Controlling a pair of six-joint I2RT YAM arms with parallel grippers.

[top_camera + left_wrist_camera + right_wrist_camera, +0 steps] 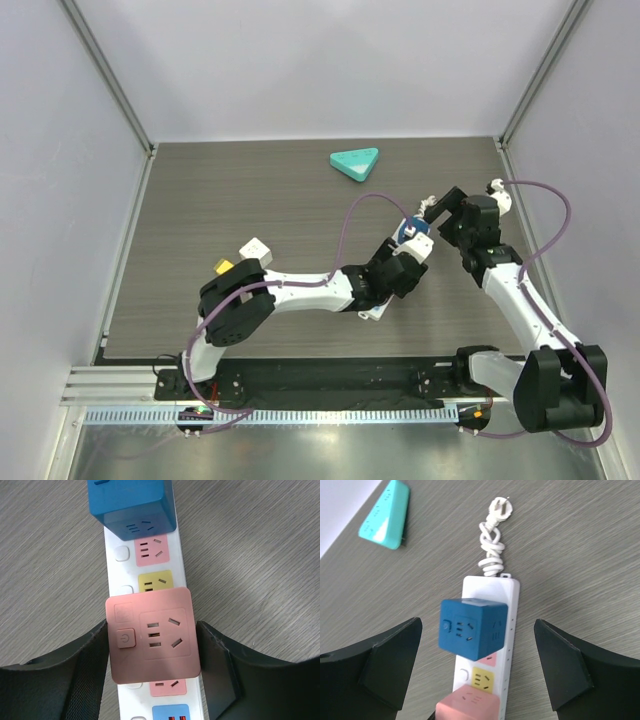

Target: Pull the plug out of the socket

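The socket is a long white power strip (114, 555) with pink and yellow outlets; its knotted white cord (492, 540) lies beyond its far end. A pink cube plug (150, 635) and a blue cube plug (470, 627) stand on it. My left gripper (152, 632) is shut on the pink cube, one finger against each side. My right gripper (477, 630) is wide open, a finger (390, 665) well clear on each side of the blue cube. In the top view the arms hide most of the strip; the blue cube (412, 232) shows between the left gripper (403, 262) and the right gripper (430, 213).
A teal triangular tray (355, 162) lies at the back of the table and also shows in the right wrist view (385, 515). A yellow cube (225, 266) and a white cube (256, 248) sit by the left arm's elbow. Grey walls enclose the table.
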